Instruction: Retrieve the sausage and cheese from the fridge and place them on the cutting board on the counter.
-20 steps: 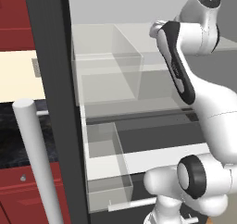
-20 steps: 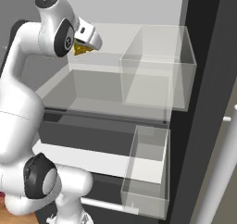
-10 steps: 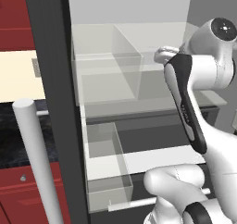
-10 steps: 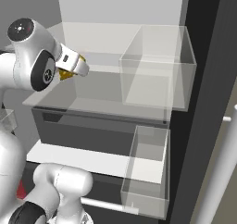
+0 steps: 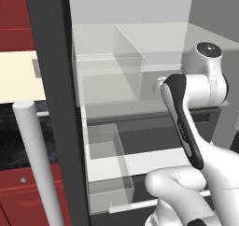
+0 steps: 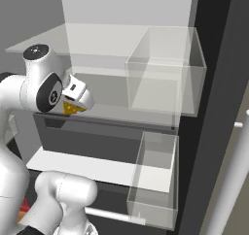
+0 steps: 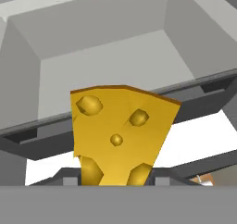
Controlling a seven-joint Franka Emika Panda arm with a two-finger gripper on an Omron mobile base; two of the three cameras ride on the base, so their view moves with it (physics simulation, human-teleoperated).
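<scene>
The pincer (image 6: 74,108) sits at centre left of the right base view, closed on the cheese (image 6: 73,107), a yellow wedge peeking out under the white hand just in front of the grey shelf edge of the fridge (image 6: 214,108). To its right a clear bin (image 6: 165,76) is mounted on the inside of the open fridge door, and a second clear bin (image 6: 153,180) hangs lower right; open room lies between hand and bins. In the left base view the arm fills the right half before the pale shelves, with a silver handle (image 5: 37,164) at lower left and the black counter (image 5: 14,136) beyond the dark door edge. In the hand view the cheese (image 7: 118,135) fills the centre, gripped at its lower end, with the shelf lip crossing behind it.
</scene>
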